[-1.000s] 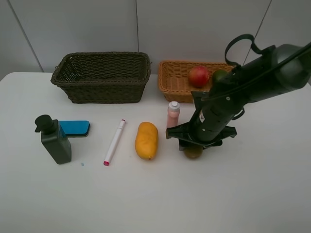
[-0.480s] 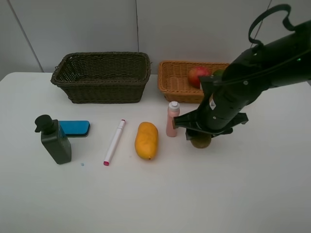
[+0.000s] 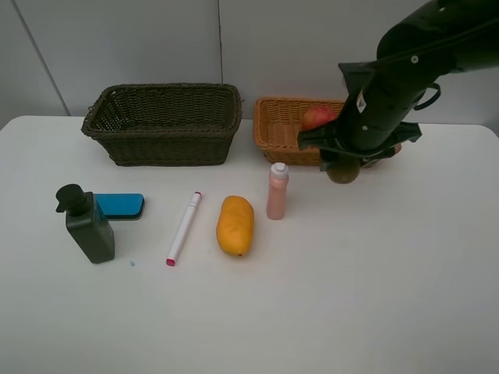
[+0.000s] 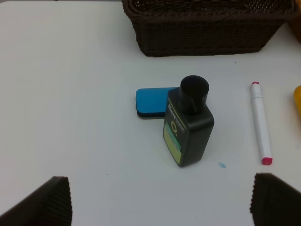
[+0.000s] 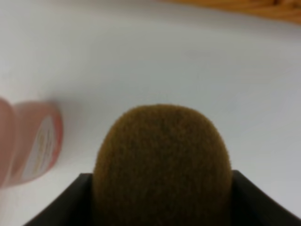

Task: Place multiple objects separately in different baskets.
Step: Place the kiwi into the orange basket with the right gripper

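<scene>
Kiwi (image 3: 343, 173) is the fruit in hand: the right gripper (image 3: 345, 162) clamps it between half-closed jaws, clear of the table (image 3: 374, 296), just in front of the light tan basket (image 3: 281, 144) at the back edge. One red fruit (image 3: 314, 117) lies in that basket; the arm hides the rest of its inside, so I cannot tell what else is there. The dark basket (image 3: 164, 148), beside it along the back edge, shows nothing inside.

By my reckoning the task is early. Five things lie on the table in a row toward its middle: the green pump bottle (image 3: 88, 224), the blue eraser (image 3: 119, 205) touching it, the marker (image 3: 184, 227), the mango (image 3: 235, 224) and the pink bottle (image 3: 277, 191). The left gripper (image 4: 162, 207) hangs over the left front part, jaws spread wide and empty.

Both bottles carry labels – yellow-green on the pump bottle, pale on the pink one – but neither print can be read.
</scene>
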### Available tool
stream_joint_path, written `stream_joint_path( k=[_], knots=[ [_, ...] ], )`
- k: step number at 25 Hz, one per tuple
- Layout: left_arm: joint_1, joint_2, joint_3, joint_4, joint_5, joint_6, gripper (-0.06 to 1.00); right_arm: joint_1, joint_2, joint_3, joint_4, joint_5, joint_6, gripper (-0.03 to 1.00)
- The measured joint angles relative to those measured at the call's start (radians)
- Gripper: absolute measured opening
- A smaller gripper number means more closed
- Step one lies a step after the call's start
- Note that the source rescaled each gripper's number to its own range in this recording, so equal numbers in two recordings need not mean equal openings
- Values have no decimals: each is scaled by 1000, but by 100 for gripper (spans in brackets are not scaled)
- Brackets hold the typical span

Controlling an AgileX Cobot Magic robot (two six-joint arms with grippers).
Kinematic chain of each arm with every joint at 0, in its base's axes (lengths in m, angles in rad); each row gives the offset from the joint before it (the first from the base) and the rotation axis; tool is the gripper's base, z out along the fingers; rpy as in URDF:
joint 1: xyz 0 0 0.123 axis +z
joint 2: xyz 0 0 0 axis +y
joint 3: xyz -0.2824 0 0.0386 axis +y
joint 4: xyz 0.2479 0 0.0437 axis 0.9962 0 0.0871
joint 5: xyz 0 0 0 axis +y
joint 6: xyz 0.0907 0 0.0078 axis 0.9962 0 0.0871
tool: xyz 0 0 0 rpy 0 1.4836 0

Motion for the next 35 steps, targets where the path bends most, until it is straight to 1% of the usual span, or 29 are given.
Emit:
stream_joint_path(
  k=[4,10,17,24,30,35],
  knots=[
    [0,0,0,0,0,0,100,-74,0,-83,-2,-7,-57,45],
    [0,0,0,0,0,0,100,-180,9,-154,-1,-62,-130,45],
    [0,0,0,0,0,0,100,-268,122,-236,36,-107,-196,45],
    [0,0,0,0,0,0,100,-288,231,-247,41,-186,-216,45],
    [0,0,0,0,0,0,100,-292,280,-247,41,-277,-217,45],
    [0,0,0,0,0,0,100,-310,308,-247,41,-320,-217,45]
  ],
)
